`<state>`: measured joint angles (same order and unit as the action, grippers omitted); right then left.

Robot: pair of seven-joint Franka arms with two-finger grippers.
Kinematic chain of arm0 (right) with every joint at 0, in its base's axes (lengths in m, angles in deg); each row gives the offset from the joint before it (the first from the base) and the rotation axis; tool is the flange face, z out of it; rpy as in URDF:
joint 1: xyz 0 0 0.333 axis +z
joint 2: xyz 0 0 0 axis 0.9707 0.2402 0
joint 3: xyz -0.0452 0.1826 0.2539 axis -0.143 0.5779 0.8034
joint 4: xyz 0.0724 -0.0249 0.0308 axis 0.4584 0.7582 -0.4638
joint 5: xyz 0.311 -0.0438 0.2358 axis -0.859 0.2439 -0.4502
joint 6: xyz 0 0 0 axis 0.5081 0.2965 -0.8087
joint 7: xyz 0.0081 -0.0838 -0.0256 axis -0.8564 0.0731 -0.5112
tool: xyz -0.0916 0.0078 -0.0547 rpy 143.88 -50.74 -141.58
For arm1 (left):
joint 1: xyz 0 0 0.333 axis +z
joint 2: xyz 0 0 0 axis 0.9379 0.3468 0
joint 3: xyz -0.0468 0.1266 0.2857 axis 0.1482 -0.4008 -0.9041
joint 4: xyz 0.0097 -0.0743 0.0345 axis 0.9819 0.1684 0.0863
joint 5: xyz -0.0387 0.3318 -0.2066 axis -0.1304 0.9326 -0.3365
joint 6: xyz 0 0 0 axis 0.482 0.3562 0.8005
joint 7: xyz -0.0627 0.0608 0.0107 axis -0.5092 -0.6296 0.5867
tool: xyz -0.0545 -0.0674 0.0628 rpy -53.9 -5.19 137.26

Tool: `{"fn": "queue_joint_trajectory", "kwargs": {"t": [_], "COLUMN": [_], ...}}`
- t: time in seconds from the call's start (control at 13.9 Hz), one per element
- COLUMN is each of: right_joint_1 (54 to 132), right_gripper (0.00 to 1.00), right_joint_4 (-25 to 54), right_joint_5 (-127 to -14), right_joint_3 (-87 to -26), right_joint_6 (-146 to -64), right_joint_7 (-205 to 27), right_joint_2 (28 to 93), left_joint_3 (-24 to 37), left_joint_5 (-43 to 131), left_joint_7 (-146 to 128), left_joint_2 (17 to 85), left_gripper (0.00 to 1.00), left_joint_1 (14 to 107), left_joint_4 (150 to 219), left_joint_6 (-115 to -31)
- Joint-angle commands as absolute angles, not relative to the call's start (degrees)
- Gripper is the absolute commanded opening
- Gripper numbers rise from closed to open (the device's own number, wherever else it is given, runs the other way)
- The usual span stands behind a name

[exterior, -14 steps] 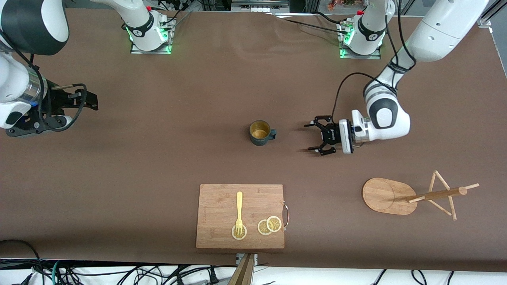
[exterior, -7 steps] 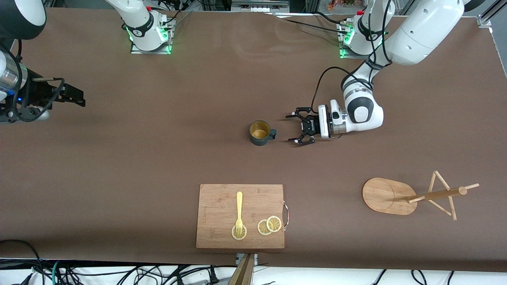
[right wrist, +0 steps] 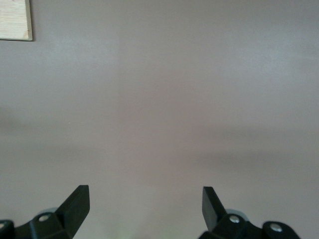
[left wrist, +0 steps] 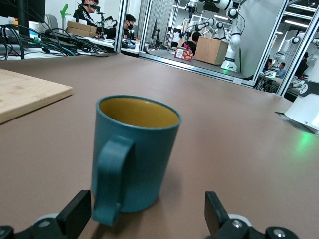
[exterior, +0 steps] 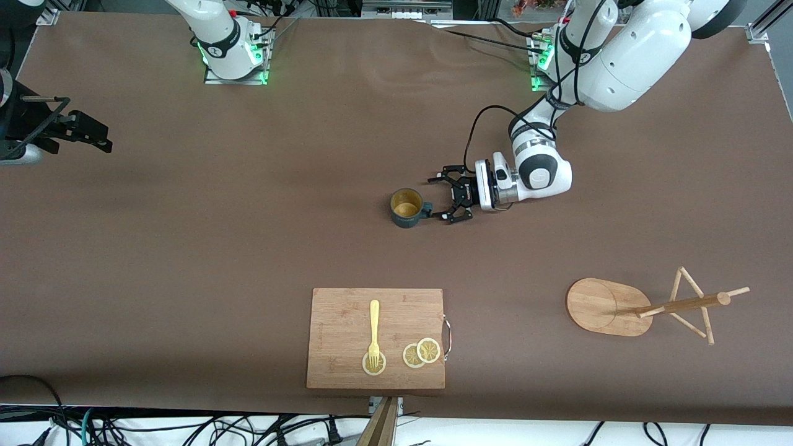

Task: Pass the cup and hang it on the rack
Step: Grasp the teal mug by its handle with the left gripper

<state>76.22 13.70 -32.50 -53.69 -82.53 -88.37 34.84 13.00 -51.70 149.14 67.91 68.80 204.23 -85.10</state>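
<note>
Currently: approach to the cup, grasp not yet made.
Right gripper (exterior: 93,133) waits over the table's right-arm end, jaws open and empty; the cup (exterior: 407,208) stands upright mid-table; left gripper (exterior: 445,198) sits just beside its handle, jaws open; next move, by judgement: advance, close on it; rack (exterior: 644,306) stands upright on brown table (exterior: 248,235); lab workspace around.
</note>
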Motion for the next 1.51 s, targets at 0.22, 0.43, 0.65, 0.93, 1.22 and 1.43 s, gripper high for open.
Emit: {"fn": "queue_joint_trajectory", "kwargs": {"t": [0.22,0.43,0.65,0.93,1.22,1.43], "right_joint_1": [75.66,75.75,75.84,75.84,75.84,75.75], "right_gripper": [1.00,1.00,1.00,1.00,1.00,1.00], "right_joint_4": [12.65,12.39,12.39,12.39,12.47,12.47], "right_joint_5": [-32.04,-32.04,-32.13,-32.39,-32.57,-32.57], "right_joint_3": [-53.36,-53.28,-53.27,-53.36,-53.36,-53.36], "right_joint_6": [-80.57,-80.82,-80.30,-80.74,-80.38,-80.30], "right_joint_7": [-87.59,-87.50,-87.50,-87.50,-87.50,-87.50], "right_joint_2": [34.70,35.04,34.78,34.87,34.87,34.87], "left_joint_3": [10.58,10.50,9.88,9.79,8.74,8.47], "left_joint_5": [-52.68,-52.60,-52.51,-52.42,-52.42,-52.33], "left_joint_7": [151.11,151.20,151.99,151.99,151.56,151.29], "left_joint_2": [70.47,70.47,70.38,69.95,68.98,66.45], "left_gripper": [1.00,0.71,0.41,0.21,0.00,0.00], "left_joint_1": [65.40,65.14,64.96,64.96,65.40,67.85], "left_joint_4": [199.16,199.16,198.46,198.54,198.98,200.73], "left_joint_6": [-87.22,-87.39,-87.48,-87.48,-87.48,-87.48]}}
